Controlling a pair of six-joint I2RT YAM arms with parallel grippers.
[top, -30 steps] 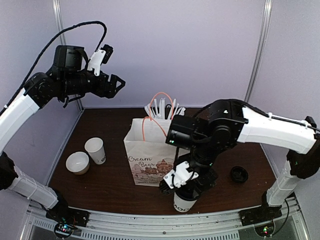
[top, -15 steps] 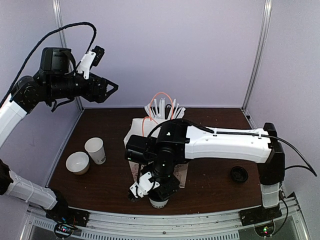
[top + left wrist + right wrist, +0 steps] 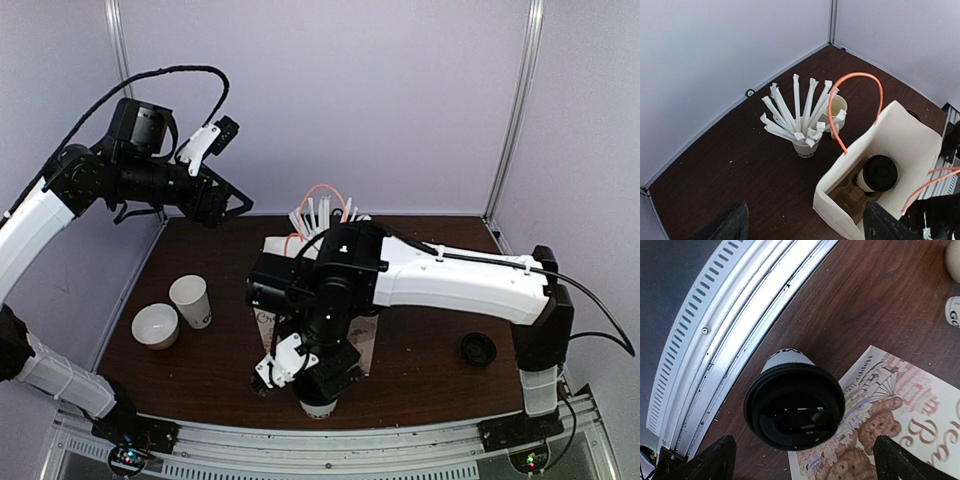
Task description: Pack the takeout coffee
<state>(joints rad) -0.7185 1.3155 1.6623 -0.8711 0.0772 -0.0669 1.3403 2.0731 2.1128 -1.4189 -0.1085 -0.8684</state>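
One takeout coffee cup (image 3: 795, 412), white with a black lid, stands on the table near the front rail, just before the paper bag (image 3: 905, 415). My right gripper (image 3: 810, 462) hovers over it, open, one finger on each side of the lid and not touching. From above, this cup (image 3: 318, 404) peeks out under the right gripper (image 3: 308, 383). A second lidded cup (image 3: 880, 172) stands inside the open bag (image 3: 860, 150). Raised high at the back left, my left gripper (image 3: 238, 205) is open and empty, with its fingertips (image 3: 735, 225) low in the left wrist view.
A cup bristling with white sticks (image 3: 802, 142) stands behind the bag, with a cream cup (image 3: 837, 107) beyond it. An unlidded paper cup (image 3: 190, 300) and a cream mug (image 3: 155, 325) sit at the left. A loose black lid (image 3: 478, 348) lies at the right. The metal rail (image 3: 715, 340) borders the table front.
My right arm swung left along the front edge with the cup, and its jaws have now spread away from the cup. The left arm shifted slightly while staying raised.
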